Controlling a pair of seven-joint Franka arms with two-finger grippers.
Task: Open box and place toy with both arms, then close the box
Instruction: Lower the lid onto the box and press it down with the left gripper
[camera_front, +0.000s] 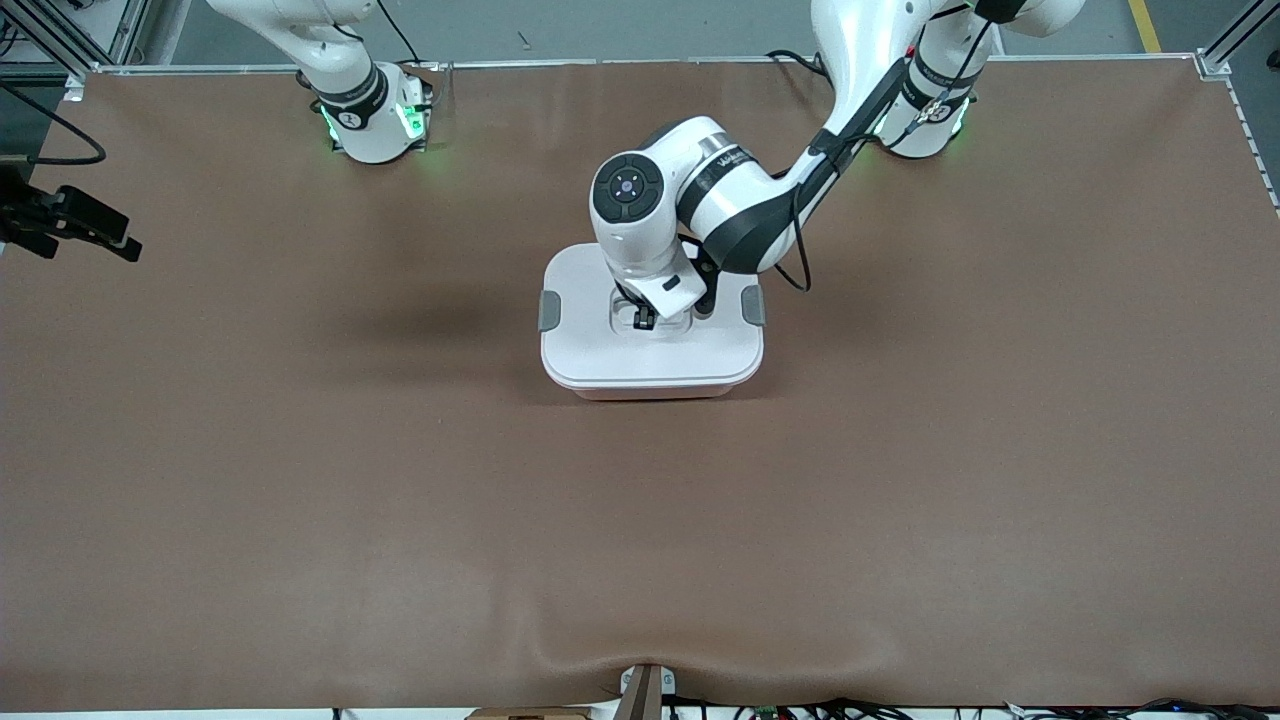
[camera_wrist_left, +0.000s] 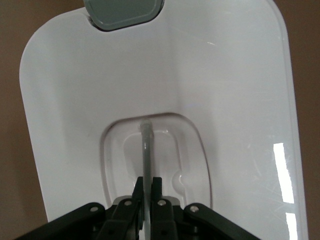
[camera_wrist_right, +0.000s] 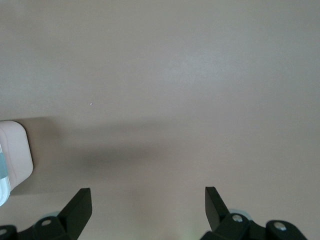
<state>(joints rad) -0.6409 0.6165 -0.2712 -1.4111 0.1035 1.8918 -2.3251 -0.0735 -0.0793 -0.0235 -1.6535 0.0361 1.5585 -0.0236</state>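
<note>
Left tool (camera_front: 644, 320) sits down in the recess at the middle of the box (camera_front: 650, 365) lid, its fingers (camera_wrist_left: 136, 192) pinched together on the thin clear handle (camera_wrist_left: 146, 150) that runs across that recess. Directly below and around this tool lies the white lid, closed on the box, with one grey clip (camera_wrist_left: 122, 12) at the edge of the lid in line with the handle. A second clip (camera_front: 752, 305) shows on the end of the box toward the left arm's base, and its mate (camera_front: 549, 310) on the end toward the right arm's base. Long axis of the box runs from one arm's end of the surface (camera_front: 300, 480) to the other, its lid facing up. Brown surface around the box carries nothing else near the tool.

Right tool (camera_wrist_right: 147, 205) hangs over bare surface with its fingers wide apart, a corner of the white box just at the rim of its view (camera_wrist_right: 15, 150); this arm waits.
</note>
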